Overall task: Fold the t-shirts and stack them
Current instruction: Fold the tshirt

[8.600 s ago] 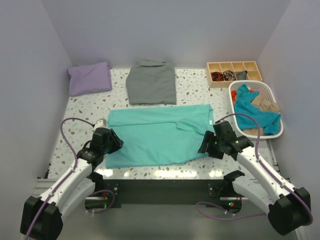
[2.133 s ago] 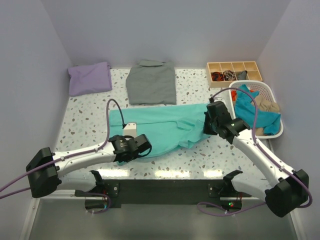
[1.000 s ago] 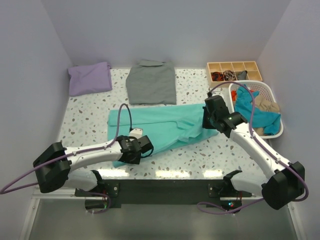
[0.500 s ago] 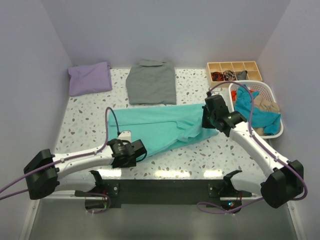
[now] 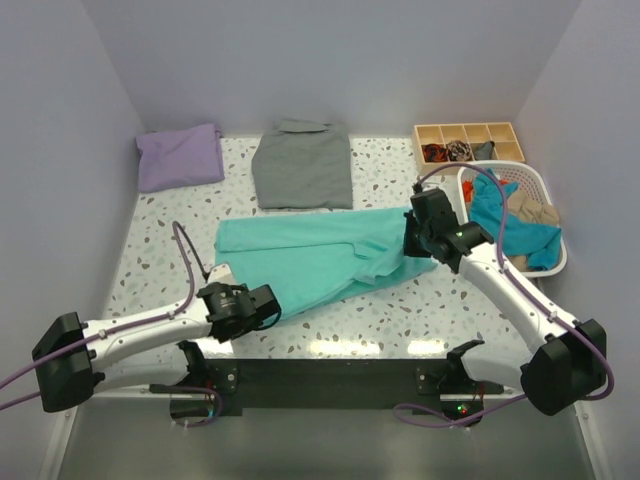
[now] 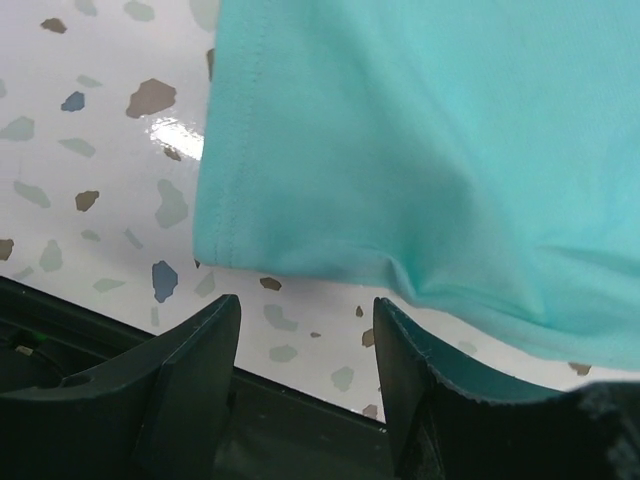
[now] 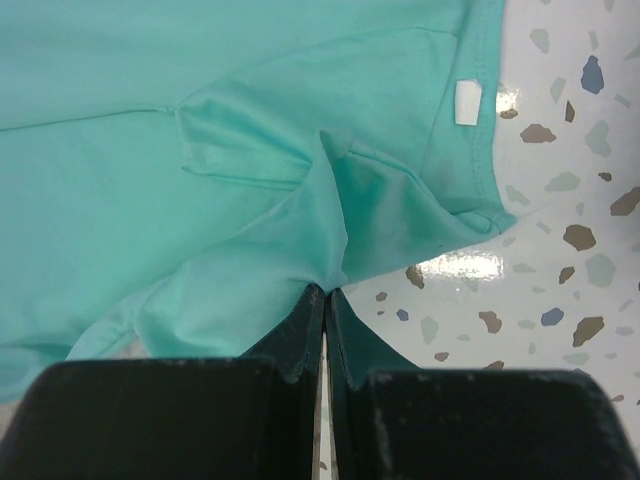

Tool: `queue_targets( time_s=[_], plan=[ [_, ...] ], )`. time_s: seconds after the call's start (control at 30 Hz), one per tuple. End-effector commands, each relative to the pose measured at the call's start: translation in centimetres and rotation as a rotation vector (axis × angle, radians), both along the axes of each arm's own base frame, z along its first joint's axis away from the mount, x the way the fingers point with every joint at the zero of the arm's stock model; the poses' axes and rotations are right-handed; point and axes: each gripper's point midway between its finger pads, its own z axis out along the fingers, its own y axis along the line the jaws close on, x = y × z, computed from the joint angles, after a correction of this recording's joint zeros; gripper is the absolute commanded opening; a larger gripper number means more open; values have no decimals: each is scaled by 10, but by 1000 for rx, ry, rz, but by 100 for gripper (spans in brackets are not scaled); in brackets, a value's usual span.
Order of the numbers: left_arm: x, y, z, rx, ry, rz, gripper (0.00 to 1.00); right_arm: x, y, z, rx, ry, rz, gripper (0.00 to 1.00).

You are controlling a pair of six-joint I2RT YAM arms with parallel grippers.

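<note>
The turquoise t-shirt (image 5: 310, 255) lies partly folded and rumpled across the middle of the table. Its white neck label (image 7: 467, 103) shows in the right wrist view. My right gripper (image 5: 413, 243) (image 7: 322, 290) is shut on a pinch of the shirt's cloth at its right end. My left gripper (image 5: 262, 303) (image 6: 305, 325) stands open at the shirt's near-left corner, with only bare table between its fingers; the shirt's hem (image 6: 235, 170) lies just beyond the fingertips. The lavender t-shirt (image 5: 180, 157) lies folded at the back left.
A folded grey shirt (image 5: 302, 165) lies at the back centre. A wooden divided box (image 5: 467, 133) stands at the back right, and a white basket (image 5: 463, 180) of clothes is beside my right arm. The table's dark front rail (image 6: 120, 350) is right under my left fingers.
My left arm has drawn back toward the near edge, off the shirt, with its jaws a little wider. The right gripper has shut on the shirt and moved up.
</note>
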Motion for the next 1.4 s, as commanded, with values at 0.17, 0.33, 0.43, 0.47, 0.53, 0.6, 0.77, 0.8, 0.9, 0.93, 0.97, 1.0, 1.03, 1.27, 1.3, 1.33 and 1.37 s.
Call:
queue_targets(
  time_s=[0.17, 0.33, 0.43, 0.47, 0.53, 0.6, 0.77, 0.8, 0.9, 0.93, 0.97, 1.0, 1.03, 1.27, 1.3, 1.33, 1.37],
  plan=[
    [27, 13, 8, 83, -156, 268, 57, -1, 8, 20, 45, -42, 60, 2],
    [30, 16, 3, 178, -170, 418, 59, -9, 9, 31, 44, -49, 104, 2],
    [30, 11, -4, 142, -177, 514, 61, -12, 7, 42, 39, -69, 131, 2],
    [28, 12, -8, 129, -178, 533, 62, -13, 7, 45, 35, -72, 145, 3],
    [23, 6, -18, 60, -156, 584, 62, -17, 9, 47, 46, -69, 159, 3],
    [15, 7, -31, 13, -134, 615, 62, -21, 17, 45, 81, -55, 193, 3],
    [7, 13, -33, -34, -134, 659, 60, -22, 22, 39, 104, -50, 207, 3],
    [9, 12, -33, -39, -143, 653, 60, -21, 22, 38, 104, -50, 205, 3],
    [13, 10, -33, -22, -149, 626, 57, -21, 22, 40, 105, -53, 205, 3],
    [13, 11, -33, -6, -148, 621, 53, -21, 22, 40, 105, -53, 205, 3],
    [13, 12, -33, -1, -150, 620, 48, -21, 22, 40, 102, -54, 202, 2],
    [13, 14, -33, 7, -156, 619, 41, -21, 21, 40, 99, -55, 201, 2],
    [14, 14, -32, 1, -161, 617, 25, -21, 20, 40, 95, -54, 196, 2],
    [10, 20, -32, 1, -155, 594, 0, -23, 15, 44, 82, -58, 184, 1],
    [11, 22, -29, 19, -163, 577, 0, -24, 15, 42, 84, -55, 180, 1],
    [16, 16, -23, 21, -164, 544, 0, -25, 14, 41, 82, -49, 176, 1],
    [19, 14, -19, 31, -169, 532, 0, -25, 9, 38, 62, -44, 154, 0]
  ],
)
